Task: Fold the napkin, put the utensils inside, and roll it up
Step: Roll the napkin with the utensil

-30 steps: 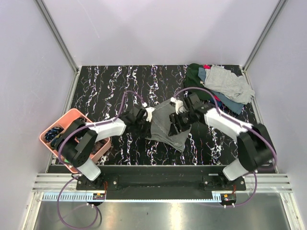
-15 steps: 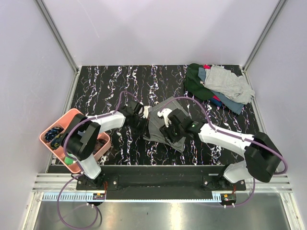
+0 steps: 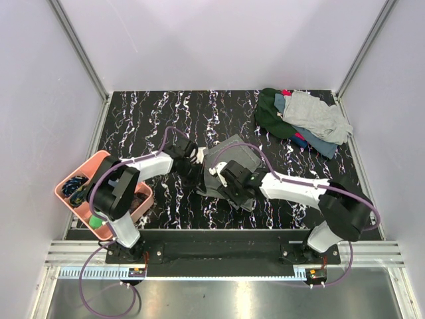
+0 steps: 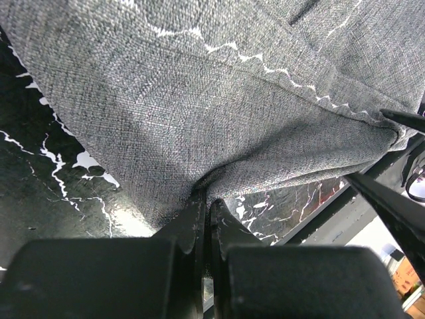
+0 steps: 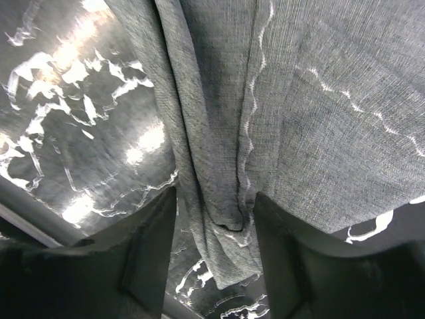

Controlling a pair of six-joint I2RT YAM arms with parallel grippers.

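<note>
Lowering towards the table over the last second, the right gripper (image 5: 214, 224) now sits at the centre close beside the left gripper (image 4: 204, 201). The grey napkin (image 3: 234, 154) between them lies mostly flat with a folded edge on the black marbled table (image 3: 146, 119). The left jaws are pressed nearly together on a fold at the napkin's edge, the right jaws stand narrowly apart with a bunched ridge of napkin filling the gap, and a heap of cloths (image 3: 302, 119) lies upper right with a pink bin (image 3: 80, 166) lower left.
</note>
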